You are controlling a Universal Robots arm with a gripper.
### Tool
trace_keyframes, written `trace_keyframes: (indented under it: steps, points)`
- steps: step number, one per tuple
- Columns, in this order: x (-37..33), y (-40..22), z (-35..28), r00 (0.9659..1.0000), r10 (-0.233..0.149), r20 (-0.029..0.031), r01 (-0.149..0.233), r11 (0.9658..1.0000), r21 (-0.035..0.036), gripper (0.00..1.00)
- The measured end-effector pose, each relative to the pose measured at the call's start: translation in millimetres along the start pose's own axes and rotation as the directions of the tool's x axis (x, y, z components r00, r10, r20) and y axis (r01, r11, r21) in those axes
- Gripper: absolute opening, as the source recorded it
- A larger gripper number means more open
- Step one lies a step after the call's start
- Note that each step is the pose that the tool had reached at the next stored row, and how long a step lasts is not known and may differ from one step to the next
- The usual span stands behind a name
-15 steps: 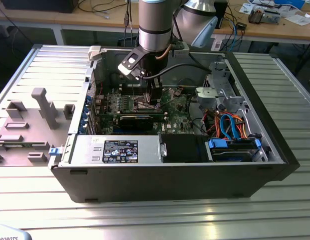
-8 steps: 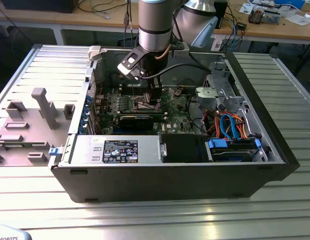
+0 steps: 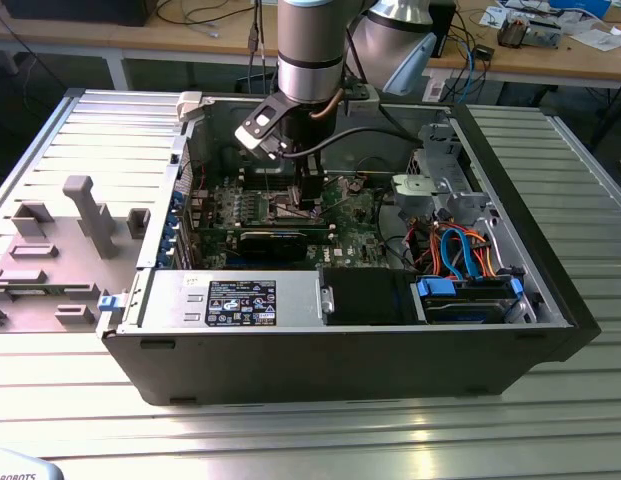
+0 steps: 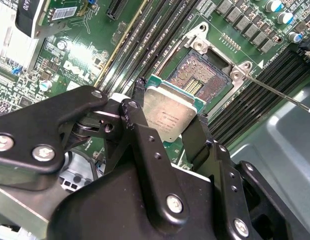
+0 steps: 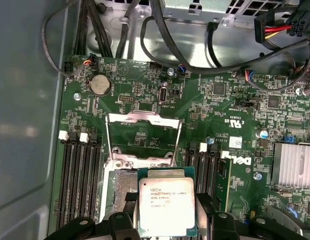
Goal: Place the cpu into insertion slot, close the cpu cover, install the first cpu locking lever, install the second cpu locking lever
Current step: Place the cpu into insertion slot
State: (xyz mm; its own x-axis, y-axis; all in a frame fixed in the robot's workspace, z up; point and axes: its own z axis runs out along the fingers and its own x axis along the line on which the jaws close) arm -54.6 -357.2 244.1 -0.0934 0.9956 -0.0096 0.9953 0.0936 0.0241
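My gripper point(image 4: 169, 119) is shut on the cpu point(image 4: 170, 114), a small square chip with a silver-grey top, held by two opposite edges. The cpu hangs tilted a little above the board and partly over the insertion slot point(image 4: 200, 74), whose brownish-gold contact field lies bare. In the first wrist view the cpu point(image 5: 166, 207) covers part of the insertion slot point(image 5: 120, 186). The cpu cover point(image 5: 144, 117) stands swung open beyond it. A thin metal locking lever point(image 4: 280, 96) sticks out free beside the socket. In the exterior view my gripper point(image 3: 309, 203) is low inside the open computer case, over the green motherboard point(image 3: 355, 215).
Long black memory slots point(image 5: 77, 175) flank the socket on both sides. A finned heat sink point(image 5: 294, 165) and black cables point(image 5: 194, 60) lie nearby. A labelled power supply point(image 3: 240, 300) and a drive cage with coloured cables point(image 3: 460, 250) fill the case front and the exterior view's right. Grey fixture blocks point(image 3: 90, 215) stand outside it.
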Motion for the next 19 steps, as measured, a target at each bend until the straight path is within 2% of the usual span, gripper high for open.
trace_keyframes:
  steps: [7,10,12,17,19]
  points:
    - [0.0,0.0,-0.2,0.9996,0.027,0.0005,-0.027,0.9996,0.0001,0.54]
    - [0.0,0.2,-8.3,0.9990,0.045,0.0011,-0.045,0.9990,0.0002,0.54]
    - [-0.1,0.3,-11.1,0.9988,0.049,0.0012,-0.049,0.9988,0.0002,0.54]
    - [0.5,0.2,-11.6,0.9987,0.050,0.0016,-0.050,0.9987,0.0003,0.54]
    - [3.4,0.4,-11.1,0.9985,0.055,0.0016,-0.055,0.9985,0.0003,0.54]
